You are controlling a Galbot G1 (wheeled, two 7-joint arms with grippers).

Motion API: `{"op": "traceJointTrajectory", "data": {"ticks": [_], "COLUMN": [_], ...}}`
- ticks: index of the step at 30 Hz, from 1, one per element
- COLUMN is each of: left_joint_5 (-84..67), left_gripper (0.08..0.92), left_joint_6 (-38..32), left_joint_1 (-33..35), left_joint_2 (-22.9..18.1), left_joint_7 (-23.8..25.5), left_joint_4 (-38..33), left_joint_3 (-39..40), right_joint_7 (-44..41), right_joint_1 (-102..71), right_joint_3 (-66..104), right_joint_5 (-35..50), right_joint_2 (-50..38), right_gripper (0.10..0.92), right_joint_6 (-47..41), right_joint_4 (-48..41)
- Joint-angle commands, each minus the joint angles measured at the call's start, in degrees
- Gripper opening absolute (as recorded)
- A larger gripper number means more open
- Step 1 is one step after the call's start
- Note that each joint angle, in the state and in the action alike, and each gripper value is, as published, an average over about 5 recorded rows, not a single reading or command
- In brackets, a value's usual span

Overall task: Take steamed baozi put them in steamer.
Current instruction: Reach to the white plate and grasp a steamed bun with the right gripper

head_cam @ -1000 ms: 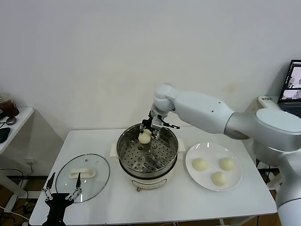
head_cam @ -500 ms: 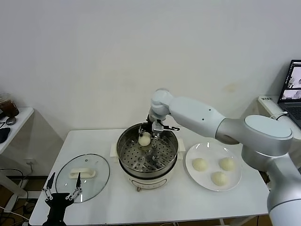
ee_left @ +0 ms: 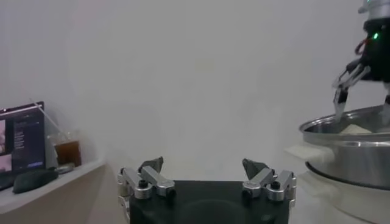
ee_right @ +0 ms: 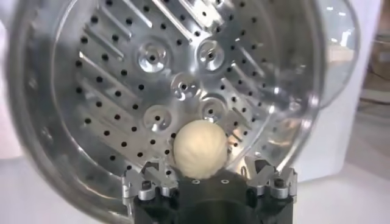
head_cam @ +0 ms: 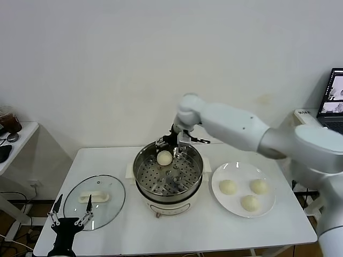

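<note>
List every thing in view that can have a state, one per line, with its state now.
Round stainless-steel steamer pot: uncovered, one bun on its perforated tray.
Cream-white baozi bun in steamer: released, resting on the tray.
Three cream-white baozi buns on plate: waiting, untouched.
Flat white plate: holds three buns.
Round glass lid with white handle: off, lying on the table.
Right end effector: open, above the bun.
Left end effector: open, idle near the lid.

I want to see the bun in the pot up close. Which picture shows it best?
The right wrist view: the bun sits big and whole on the holey tray, just below the right claw. The head view shows it small, at the pot's back edge. The left wrist view shows only a sliver over the rim.
</note>
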Motion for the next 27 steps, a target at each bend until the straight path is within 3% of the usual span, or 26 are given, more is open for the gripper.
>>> {"op": "traceJointTrajectory", "data": {"ticks": [1,7,11,19,27], "left_joint_5": [-0.4,-1.5,-1.1,0.2,1.4], "left_gripper": [0.823,0.823,0.823,0.823,0.823], "left_joint_6": [1.2,8.7,10.8,10.7,10.4], "left_joint_1": [0.1,0.1,0.0,0.4,0.9], "left_joint_2": [0.7,1.5,1.8,1.5,0.8], "left_joint_7": [-0.8,-5.0,-5.5,-5.4,-5.2], "left_joint_4": [-1.0,-3.6,-4.4,-4.1,-4.0], "left_joint_3": [0.1,0.6,0.5,0.4,0.1], "right_joint_7": [-7.0,-8.2,-9.9,-12.3,-10.1], "right_joint_1": [8.9,9.1,5.5,-13.1,-25.6], "right_joint_3": [-5.4,-5.4,-5.4,4.2,13.6], "right_joint_5": [23.0,23.4,21.6,16.4,10.8], "right_joint_2": [-18.6,-32.4,-38.7,-42.6,-37.5], "right_gripper": [0.823,0.823,0.823,0.823,0.823], "right_joint_6": [-26.9,-50.4,-56.9,-55.0,-50.3], "right_joint_4": [18.5,25.5,25.7,23.0,17.9]}}
